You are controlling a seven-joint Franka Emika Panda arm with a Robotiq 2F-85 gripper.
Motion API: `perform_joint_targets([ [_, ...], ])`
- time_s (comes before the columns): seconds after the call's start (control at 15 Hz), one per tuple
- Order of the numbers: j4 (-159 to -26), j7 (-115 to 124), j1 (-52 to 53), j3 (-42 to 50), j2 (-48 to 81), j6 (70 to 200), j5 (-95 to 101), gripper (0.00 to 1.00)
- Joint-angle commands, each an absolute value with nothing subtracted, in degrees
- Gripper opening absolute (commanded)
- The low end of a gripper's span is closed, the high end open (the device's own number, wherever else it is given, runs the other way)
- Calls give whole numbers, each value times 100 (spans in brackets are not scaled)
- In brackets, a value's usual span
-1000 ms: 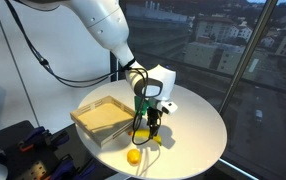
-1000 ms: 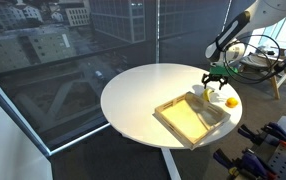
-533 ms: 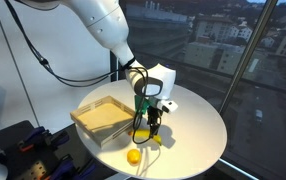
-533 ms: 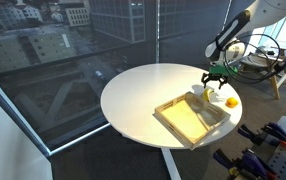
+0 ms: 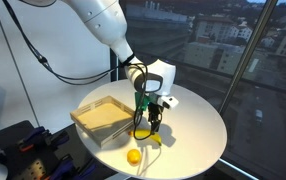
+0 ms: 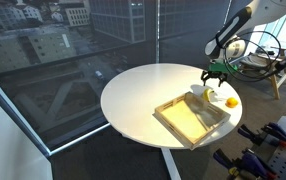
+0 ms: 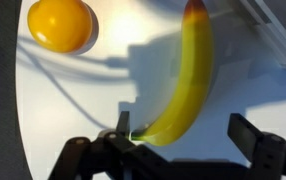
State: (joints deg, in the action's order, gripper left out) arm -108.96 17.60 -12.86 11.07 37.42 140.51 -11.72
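Note:
A yellow banana point(image 7: 180, 85) lies on the round white table point(image 5: 193, 125). My gripper point(image 7: 188, 137) hangs just above it, open, with the banana's stem end near one finger and empty space by the other. An orange point(image 7: 60, 24) lies a short way off near the table's edge. In both exterior views the gripper point(image 5: 148, 122) point(image 6: 214, 78) points down beside a shallow wooden tray point(image 5: 101, 118) point(image 6: 190, 117), and the orange point(image 5: 133, 156) point(image 6: 231, 101) sits near the rim. The banana point(image 5: 147, 138) shows under the fingers.
The table point(image 6: 143, 90) stands next to large windows over a city. My white arm is above the table. Cables and equipment point(image 5: 23, 150) stand by the table.
The gripper has moved up very slightly; the banana, orange and tray have not moved.

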Motion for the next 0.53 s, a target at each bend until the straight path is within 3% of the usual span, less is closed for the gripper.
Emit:
perform_joint_targets([
  [0.0,-11199,1774,-1181,1203,3379,14020,-1108,100],
  [0.47,-11725,1658,-1178,1256,2944,14042,-1073,100],
])
